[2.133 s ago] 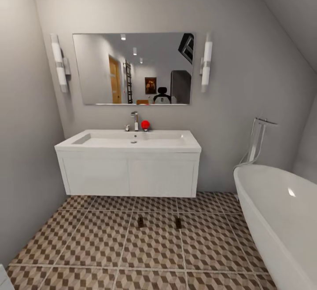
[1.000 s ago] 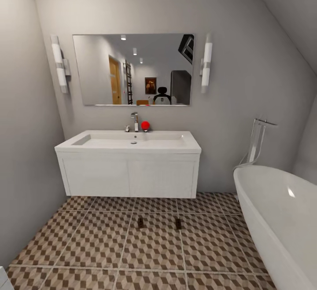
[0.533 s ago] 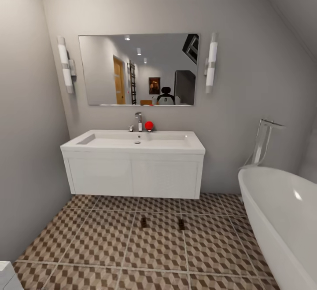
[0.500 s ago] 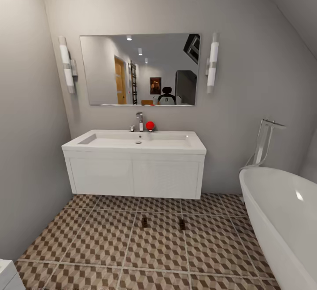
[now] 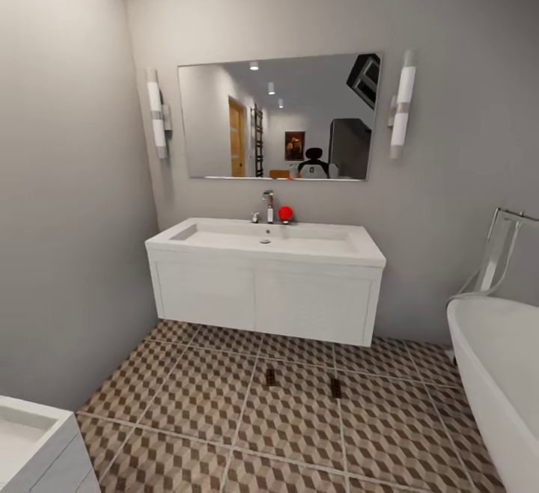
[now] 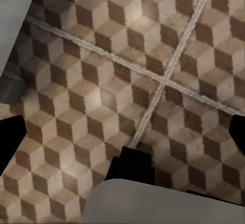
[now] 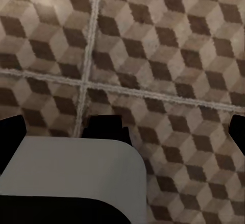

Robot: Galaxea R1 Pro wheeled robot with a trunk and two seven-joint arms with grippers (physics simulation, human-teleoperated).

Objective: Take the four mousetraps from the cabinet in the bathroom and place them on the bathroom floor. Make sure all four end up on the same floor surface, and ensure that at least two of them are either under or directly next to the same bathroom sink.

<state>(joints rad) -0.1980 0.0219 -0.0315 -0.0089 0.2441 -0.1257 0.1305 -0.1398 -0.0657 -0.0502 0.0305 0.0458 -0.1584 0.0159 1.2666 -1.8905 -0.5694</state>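
I count two mousetraps (image 5: 270, 377) (image 5: 335, 387) flat on the bathroom floor (image 5: 195, 403), long axes toward the white sink unit (image 5: 266, 283); wire parts unreadable. Both wrist cameras face tile; each gripper's jaws stand wide apart, holding nothing.

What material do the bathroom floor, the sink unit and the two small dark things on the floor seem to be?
The bathroom floor looks like matte ceramic tile, with a printed cube pattern and pale grout lines. The sink unit seems glossy white, perhaps lacquered, under a smooth basin. The two mousetraps look dark brown, maybe wood; they are too small to tell.
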